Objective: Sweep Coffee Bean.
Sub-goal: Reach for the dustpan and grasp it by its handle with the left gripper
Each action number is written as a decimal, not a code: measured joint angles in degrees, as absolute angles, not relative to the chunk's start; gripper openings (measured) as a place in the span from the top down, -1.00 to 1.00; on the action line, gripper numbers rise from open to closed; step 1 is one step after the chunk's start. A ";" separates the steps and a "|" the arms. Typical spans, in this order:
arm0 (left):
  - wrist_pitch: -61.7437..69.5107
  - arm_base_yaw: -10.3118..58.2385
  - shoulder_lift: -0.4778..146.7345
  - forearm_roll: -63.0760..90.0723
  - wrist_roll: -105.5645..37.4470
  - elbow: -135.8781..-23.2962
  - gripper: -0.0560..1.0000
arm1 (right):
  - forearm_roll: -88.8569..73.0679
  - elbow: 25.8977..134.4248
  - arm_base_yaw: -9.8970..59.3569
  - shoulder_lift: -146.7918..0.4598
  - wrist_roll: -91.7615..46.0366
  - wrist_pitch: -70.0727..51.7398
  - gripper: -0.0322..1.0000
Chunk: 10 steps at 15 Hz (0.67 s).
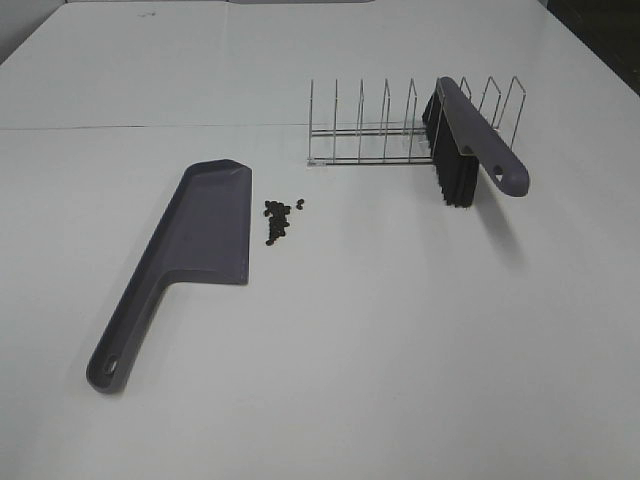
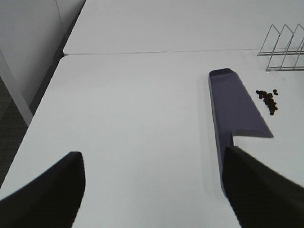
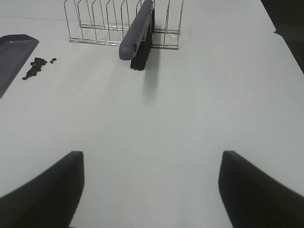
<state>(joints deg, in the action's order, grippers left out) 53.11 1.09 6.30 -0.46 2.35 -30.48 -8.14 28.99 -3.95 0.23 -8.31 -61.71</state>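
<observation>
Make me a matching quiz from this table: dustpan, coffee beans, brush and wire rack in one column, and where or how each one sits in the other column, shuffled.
1. dustpan
2. coffee beans
3. brush
4. wire rack

A. propped in the rack
B. standing upright toward the back of the table
C. lying flat on the left side
D. loose cluster on the bare surface beside the dustpan

Pairs: 1-C, 2-D, 3-A, 4-B
</observation>
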 joint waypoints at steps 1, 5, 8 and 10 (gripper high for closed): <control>49.56 1.09 9.91 0.29 2.35 -30.48 -0.51 | -8.14 28.99 -3.95 0.23 -8.31 -61.71 -0.40; 37.18 1.09 30.65 10.54 -4.76 -33.52 -0.51 | -8.14 28.99 -3.95 0.23 -8.31 -61.71 -0.40; 29.79 1.09 42.23 15.93 -9.45 -36.67 -0.51 | -8.14 28.99 -3.95 0.23 -8.31 -61.71 -0.40; 21.77 1.09 49.73 18.16 -10.08 -37.64 -0.51 | -8.14 28.99 -3.95 0.23 -8.31 -61.71 -0.40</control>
<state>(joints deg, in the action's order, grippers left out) 21.77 1.09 49.73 18.16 -10.08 -37.64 -8.14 28.99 -3.95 0.23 -8.31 -61.71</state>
